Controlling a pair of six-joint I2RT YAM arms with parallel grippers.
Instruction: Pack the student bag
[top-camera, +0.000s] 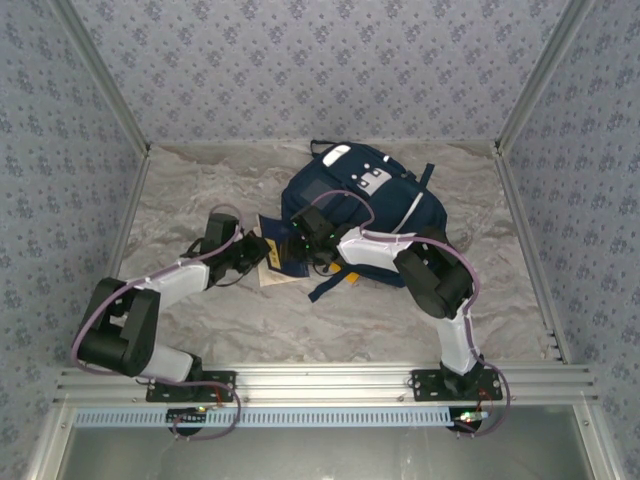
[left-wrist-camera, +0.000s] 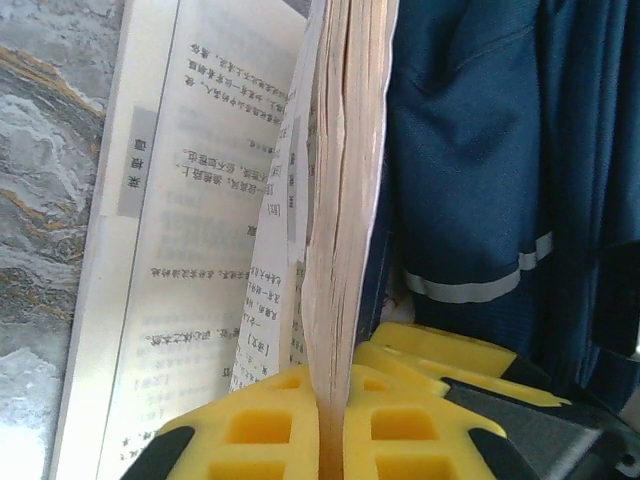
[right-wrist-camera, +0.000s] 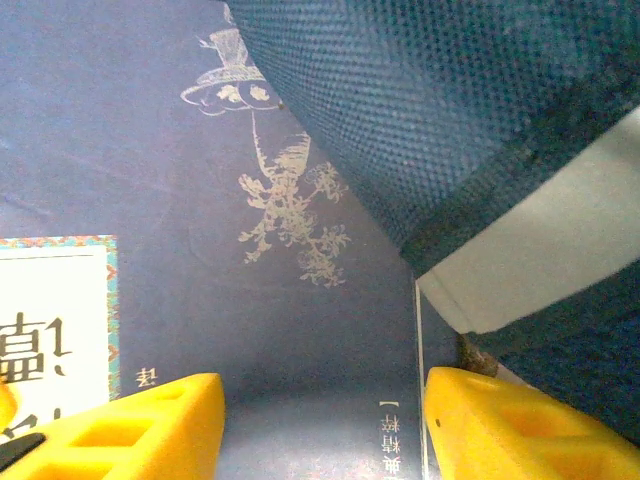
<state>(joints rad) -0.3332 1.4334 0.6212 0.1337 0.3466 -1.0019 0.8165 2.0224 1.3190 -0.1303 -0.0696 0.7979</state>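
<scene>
Left gripper (left-wrist-camera: 333, 410) pinches the book (left-wrist-camera: 345, 150) for you; the student bag (left-wrist-camera: 480, 140) lies just to its right; right gripper (right-wrist-camera: 320, 425) stands part open at the book's cover, beside the bag.

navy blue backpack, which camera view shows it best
Top external: nearly all of the large navy-blue fabric backpack, with front patch and straps. Left wrist has its cloth and a pale stripe beside the cream-paged book clamped in the left pincer. Right wrist has a close-up of its woven fabric.

Left arm (top-camera: 185, 272) & right arm (top-camera: 455, 340): black joints, white shells, lilac cables looped alongside. Left hand (left-wrist-camera: 333, 430) & right hand (right-wrist-camera: 320, 420): yellow fingers (left-wrist-camera: 250, 430) w/ square cut-outs.
</scene>
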